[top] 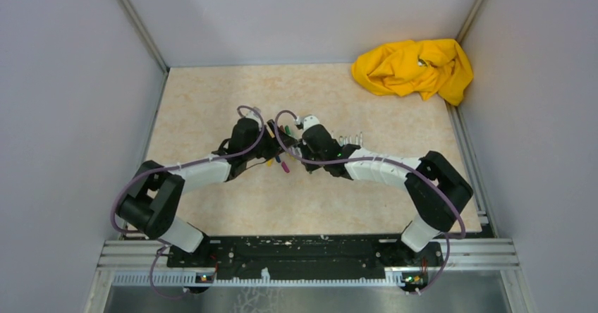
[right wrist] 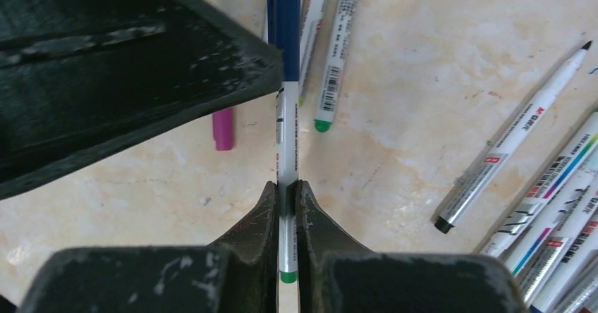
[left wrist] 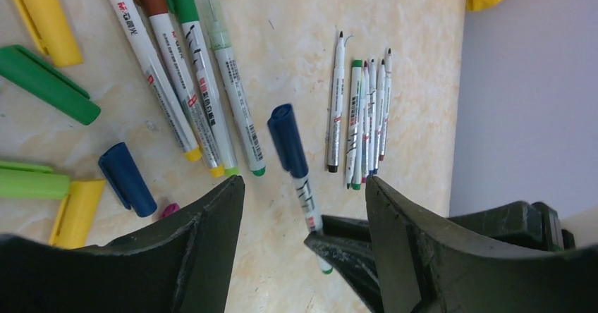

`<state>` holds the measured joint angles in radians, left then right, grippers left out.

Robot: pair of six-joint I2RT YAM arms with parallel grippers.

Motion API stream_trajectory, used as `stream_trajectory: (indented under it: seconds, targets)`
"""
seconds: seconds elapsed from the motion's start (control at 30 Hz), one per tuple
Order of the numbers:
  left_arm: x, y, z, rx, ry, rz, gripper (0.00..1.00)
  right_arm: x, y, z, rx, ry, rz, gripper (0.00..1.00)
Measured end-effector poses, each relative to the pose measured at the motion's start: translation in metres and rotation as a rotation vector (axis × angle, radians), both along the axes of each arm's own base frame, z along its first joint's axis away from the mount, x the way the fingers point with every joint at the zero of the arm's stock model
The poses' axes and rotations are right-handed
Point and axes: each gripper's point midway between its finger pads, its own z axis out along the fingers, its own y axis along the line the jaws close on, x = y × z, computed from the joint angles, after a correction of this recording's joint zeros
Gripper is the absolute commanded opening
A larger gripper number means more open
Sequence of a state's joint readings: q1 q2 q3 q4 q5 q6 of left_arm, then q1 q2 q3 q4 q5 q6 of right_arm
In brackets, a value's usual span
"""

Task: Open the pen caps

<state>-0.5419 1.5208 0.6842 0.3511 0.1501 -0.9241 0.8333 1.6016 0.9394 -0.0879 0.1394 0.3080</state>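
My right gripper (right wrist: 286, 193) is shut on the grey-white barrel of a pen (right wrist: 286, 137) near its green end, and the pen's dark blue cap (right wrist: 286, 24) points away from it. In the left wrist view the same pen (left wrist: 304, 193) runs between my open left gripper (left wrist: 304, 211), with its blue cap (left wrist: 288, 140) just ahead of the fingertips and untouched. Both grippers meet mid-table in the top view, left (top: 271, 142) and right (top: 296, 144). Loose caps lie to the left: yellow (left wrist: 42, 17), green (left wrist: 49, 84), blue (left wrist: 127, 179), magenta (left wrist: 168, 209).
Several capped pens (left wrist: 176, 80) lie side by side beyond the left finger. A row of uncapped pens (left wrist: 363, 115) lies to the right, also seen in the right wrist view (right wrist: 515, 137). A yellow cloth (top: 412, 66) sits in the far right corner by the wall.
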Motion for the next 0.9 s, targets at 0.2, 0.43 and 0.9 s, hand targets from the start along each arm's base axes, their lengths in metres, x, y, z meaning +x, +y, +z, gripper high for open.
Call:
stream_trajectory:
  seconds: [0.2, 0.43, 0.9]
  targets:
    - [-0.001, -0.007, 0.000, -0.017, 0.008, -0.004, 0.70, -0.014, 0.013, 0.004, 0.035, 0.000, 0.030, 0.00]
    - [-0.002, -0.009, -0.004, -0.009, 0.019, 0.005, 0.67, -0.028, 0.022, 0.019, 0.077, -0.019, 0.055, 0.00]
    - [0.003, -0.001, -0.008, 0.025, 0.041, 0.072, 0.16, -0.038, 0.027, 0.021, 0.092, -0.027, 0.061, 0.00]
